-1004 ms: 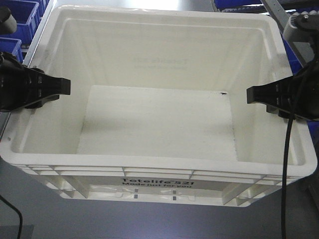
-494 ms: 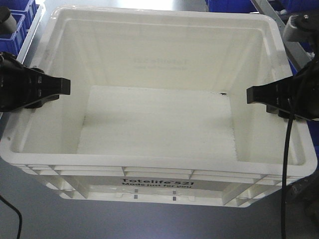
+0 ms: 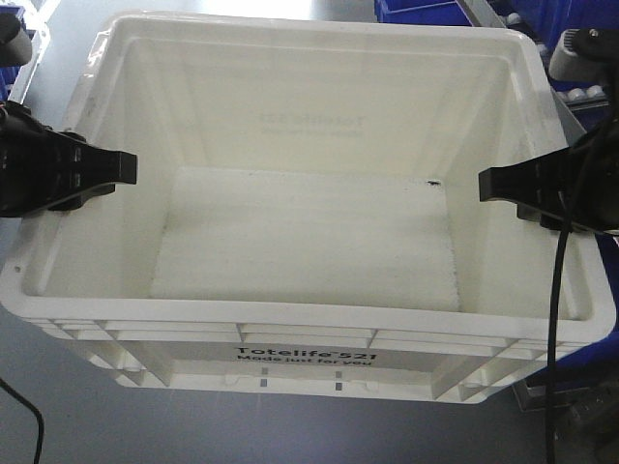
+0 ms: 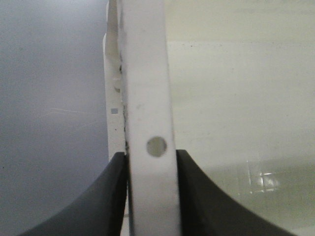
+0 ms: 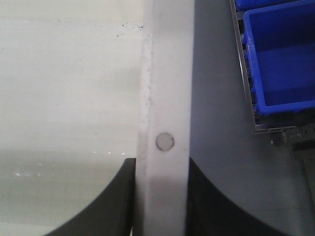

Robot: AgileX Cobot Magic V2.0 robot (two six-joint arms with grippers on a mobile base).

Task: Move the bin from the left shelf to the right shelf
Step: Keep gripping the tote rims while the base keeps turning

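My left end effector (image 4: 150, 196) is clamped on the left rim of the bin (image 3: 309, 319), one black finger (image 4: 106, 196) outside the wall and the other inside, both pressed against the white edge just below a small round hole (image 4: 156, 146). My right end effector (image 5: 161, 196) grips the opposite rim the same way, closed tight on the plastic beneath a round mark (image 5: 165, 141). The bin sits level between my two arms, directly ahead of me, open side up, its printed side (image 3: 305, 356) facing me with the black words "Totelife 521 Made just for you". A dark speck (image 3: 432, 181) lies on its inner floor. Past the right rim I see a blue bin (image 5: 280, 59) on a metal rack rail (image 5: 275, 130), apart from the white one. A black cable (image 3: 553, 319) hangs down from my right arm
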